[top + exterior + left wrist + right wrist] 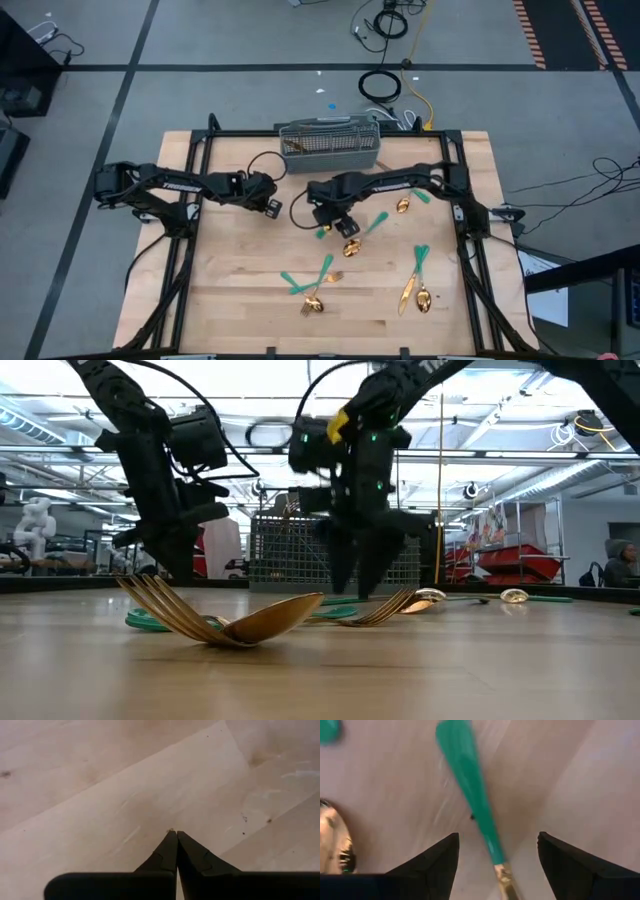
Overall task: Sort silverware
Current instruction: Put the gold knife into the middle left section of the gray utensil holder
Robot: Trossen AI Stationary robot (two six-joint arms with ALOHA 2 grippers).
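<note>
Right gripper [497, 852] spread wide over a teal-handled piece of silverware [470, 790] near the middle of the wooden table [240, 300], just in front of the grey wire-mesh caddy [328, 146]. Teal handle running straight between the two dark fingers [432, 862] in the right wrist view, with clear space on either side and no contact visible yet; nothing held. Best approach, judging from this: come down squarely so the slim handle stays centred between the fingers, reach almost to the wood before closing, and pinch across the narrow part near the gold neck, since so flat and thin a piece could slip or skid under a high or off-centre pinch. Worth watching too: a gold spoon bowl [332, 840] lying just beside this handle, near enough to be nudged or caught along with it. Other forks and spoons [318, 290] scattered farther toward the front and right of the table, a gold piece already in the caddy. Left gripper [176, 837] clenched tight on nothing, hovering over bare wood at the left, well apart from the cutlery.
</note>
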